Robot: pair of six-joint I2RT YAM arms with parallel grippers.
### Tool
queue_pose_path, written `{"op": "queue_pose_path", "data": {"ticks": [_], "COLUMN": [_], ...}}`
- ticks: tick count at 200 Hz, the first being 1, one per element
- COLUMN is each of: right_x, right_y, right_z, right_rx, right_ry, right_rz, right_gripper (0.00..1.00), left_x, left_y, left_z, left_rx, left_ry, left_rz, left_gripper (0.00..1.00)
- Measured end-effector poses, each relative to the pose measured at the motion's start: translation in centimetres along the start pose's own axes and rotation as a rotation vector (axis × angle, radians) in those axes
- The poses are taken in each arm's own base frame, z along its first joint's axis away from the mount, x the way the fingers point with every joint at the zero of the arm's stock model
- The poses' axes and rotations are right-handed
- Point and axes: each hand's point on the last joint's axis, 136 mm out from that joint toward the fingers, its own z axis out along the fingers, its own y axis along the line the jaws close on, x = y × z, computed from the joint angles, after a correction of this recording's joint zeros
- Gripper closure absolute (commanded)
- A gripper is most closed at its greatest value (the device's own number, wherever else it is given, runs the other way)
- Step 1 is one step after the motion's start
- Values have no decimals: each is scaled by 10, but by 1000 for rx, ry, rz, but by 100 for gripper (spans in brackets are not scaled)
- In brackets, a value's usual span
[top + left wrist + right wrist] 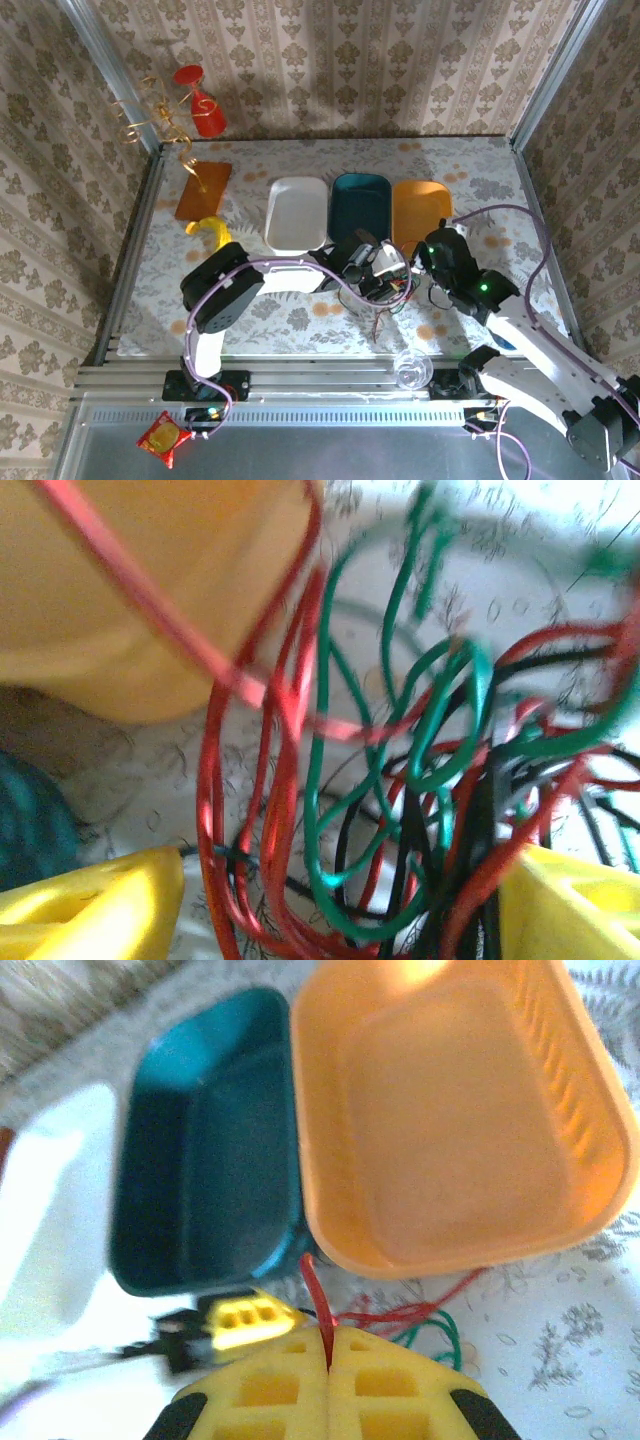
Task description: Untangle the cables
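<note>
The cables [390, 296] form a loose tangle of red, black and green wires on the table just in front of the orange tray. In the left wrist view my left gripper [335, 920] stands open, its yellow fingers [100, 900] wide apart, with red [280, 780], green [320, 780] and black loops crowded between them. My right gripper [328, 1360] is shut, pinching one red cable [318, 1290] that rises from between its pads; red and green loops [445, 1325] lie just beyond. From above, the left gripper [392, 268] and right gripper [432, 252] sit close together over the tangle.
White [296, 213], teal [360, 200] and orange [420, 205] trays stand side by side behind the cables. A clear cup [411, 370] sits at the near edge. At the back left lie an orange board [203, 190] and a yellow object [212, 232].
</note>
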Motion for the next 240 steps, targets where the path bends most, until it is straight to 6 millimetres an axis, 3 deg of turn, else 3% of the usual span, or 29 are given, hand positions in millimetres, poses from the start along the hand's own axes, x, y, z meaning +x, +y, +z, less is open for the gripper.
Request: {"op": "queue_pose_path", "data": {"ticks": [29, 54, 72, 110, 190, 217, 240], "right_x": [-21, -31, -36, -54, -104, -113, -127], "right_y": [10, 15, 15, 0, -46, -50, -35], "right_z": [-17, -24, -27, -41, -92, -98, -97], "right_rx": [-49, -67, -59, 9, 229, 275, 241], "right_ry": [-62, -86, -104, -194, -475, -513, -513], "right_rz": [46, 73, 89, 126, 167, 110, 22], "right_gripper": [100, 100, 100, 100, 100, 100, 100], "left_x": [16, 17, 20, 29, 63, 68, 72], "left_y": [0, 0, 0, 2, 18, 14, 13], "left_z": [9, 9, 9, 3, -48, -59, -66], "left_rx": [1, 1, -3, -30, -93, -99, -108], "left_ry": [38, 43, 45, 28, 58, 64, 70], "left_rz": [-7, -10, -11, -24, -133, -148, -163], "left_gripper": [35, 77, 100, 100, 100, 100, 100]}}
